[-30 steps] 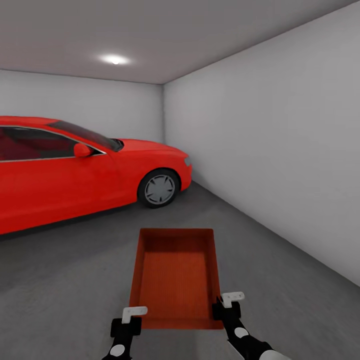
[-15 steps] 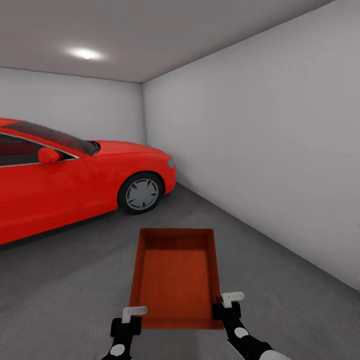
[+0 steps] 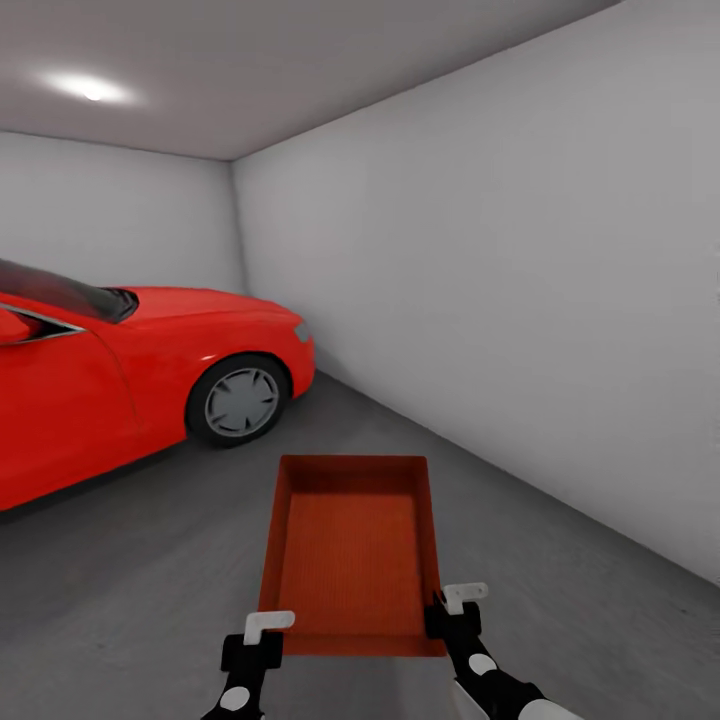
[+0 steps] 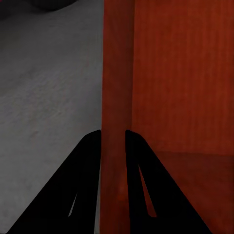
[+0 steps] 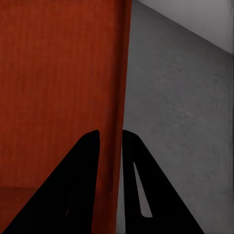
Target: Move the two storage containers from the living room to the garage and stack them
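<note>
I carry one orange-red storage container (image 3: 350, 545) in front of me, held level above the dark grey garage floor (image 3: 150, 590). My left gripper (image 3: 262, 632) is shut on its near left wall, and my right gripper (image 3: 452, 606) is shut on its near right wall. In the left wrist view the black fingers (image 4: 85, 180) pinch the thin container wall (image 4: 114, 97). The right wrist view shows the other pair of fingers (image 5: 78, 180) clamped on the right wall (image 5: 114, 97). The container is empty.
A red car (image 3: 120, 370) stands at the left, its front wheel (image 3: 238, 400) facing me. A white-grey wall (image 3: 520, 300) runs along the right, meeting the back wall at a corner (image 3: 238, 230). A ceiling spotlight (image 3: 90, 88) glows above.
The whole view has swung to the right: the car, corner and spotlight slid left in the picture. The container and both grippers keep the same place in the head view.
</note>
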Controlling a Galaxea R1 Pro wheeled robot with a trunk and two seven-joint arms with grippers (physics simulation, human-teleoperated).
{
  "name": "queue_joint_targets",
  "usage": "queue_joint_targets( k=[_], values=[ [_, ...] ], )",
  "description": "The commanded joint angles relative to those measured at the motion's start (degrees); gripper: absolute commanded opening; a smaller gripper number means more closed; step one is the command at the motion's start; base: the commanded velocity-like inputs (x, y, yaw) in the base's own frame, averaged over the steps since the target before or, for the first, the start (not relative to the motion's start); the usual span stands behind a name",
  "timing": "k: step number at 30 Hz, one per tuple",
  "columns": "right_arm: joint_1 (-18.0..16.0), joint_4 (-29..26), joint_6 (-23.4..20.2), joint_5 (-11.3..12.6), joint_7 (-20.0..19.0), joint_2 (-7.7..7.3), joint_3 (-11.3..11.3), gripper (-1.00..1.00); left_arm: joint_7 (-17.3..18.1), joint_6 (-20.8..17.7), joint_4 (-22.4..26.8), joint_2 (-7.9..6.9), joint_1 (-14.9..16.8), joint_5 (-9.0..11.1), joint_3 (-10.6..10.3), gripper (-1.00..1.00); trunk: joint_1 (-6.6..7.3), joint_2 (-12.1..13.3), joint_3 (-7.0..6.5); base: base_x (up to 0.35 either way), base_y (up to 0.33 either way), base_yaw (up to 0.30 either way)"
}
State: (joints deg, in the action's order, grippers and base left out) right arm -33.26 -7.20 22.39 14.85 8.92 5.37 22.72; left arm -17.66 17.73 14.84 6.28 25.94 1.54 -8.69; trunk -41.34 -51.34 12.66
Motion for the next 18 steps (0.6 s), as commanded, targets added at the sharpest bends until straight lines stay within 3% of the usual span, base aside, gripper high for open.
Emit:
queue_joint_targets(
  k=[1,18],
  values=[
    [-0.05,1.4,0.03,1.5,2.15,-0.01,-2.5,-1.0,-1.68,2.61,0.81,-0.04,0.07,4.79,1.74,-1.0,-0.04,-0.05,0.08,0.322,0.162,-0.263],
    [-0.05,1.4,0.03,1.5,2.15,-0.01,-2.5,-1.0,-1.68,2.62,0.83,-0.04,0.07,4.79,1.77,-1.0,-0.04,-0.05,0.08,0.32,0.169,-0.262]
  ],
)
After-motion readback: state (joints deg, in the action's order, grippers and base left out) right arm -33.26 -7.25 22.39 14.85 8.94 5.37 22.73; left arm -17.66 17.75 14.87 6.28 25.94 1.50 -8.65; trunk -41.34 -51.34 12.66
